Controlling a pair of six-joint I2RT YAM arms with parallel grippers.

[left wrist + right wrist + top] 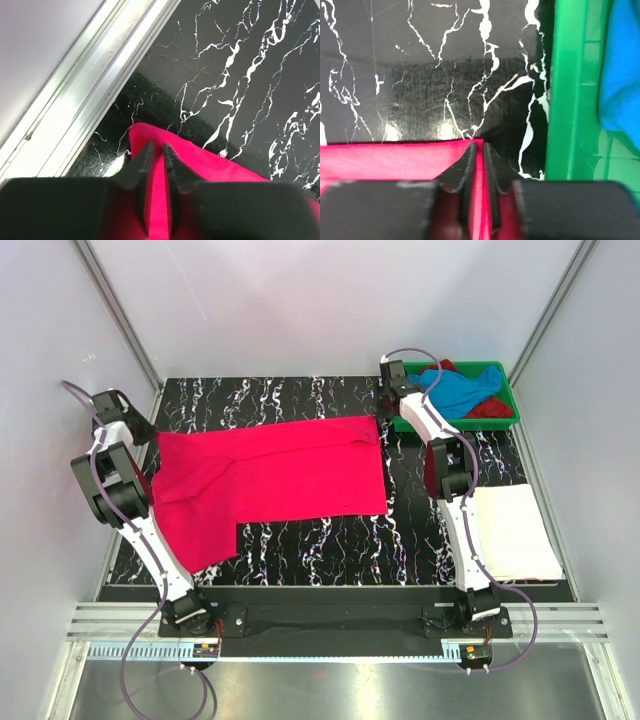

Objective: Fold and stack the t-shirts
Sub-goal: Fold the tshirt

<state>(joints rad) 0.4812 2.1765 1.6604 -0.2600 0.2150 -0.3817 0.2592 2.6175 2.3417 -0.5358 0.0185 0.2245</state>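
The hot pink shirt (270, 480) lies spread flat on the black worktop (300, 400), with one sleeve sticking out toward the near edge. The left hand (157, 150) is almost fully closed and pinches the shirt's far left corner. The right hand (479, 150) is squeezed just as tight on the shirt's far right corner. Just to the right of the right hand sits a green tray (570, 100). Inside it the sky blue shirt (462, 390) lies bunched up on top of the dark red shirt (497, 408). Behind the right hand, back beside its arm, the white shirt (512, 532) lies folded on the worktop.
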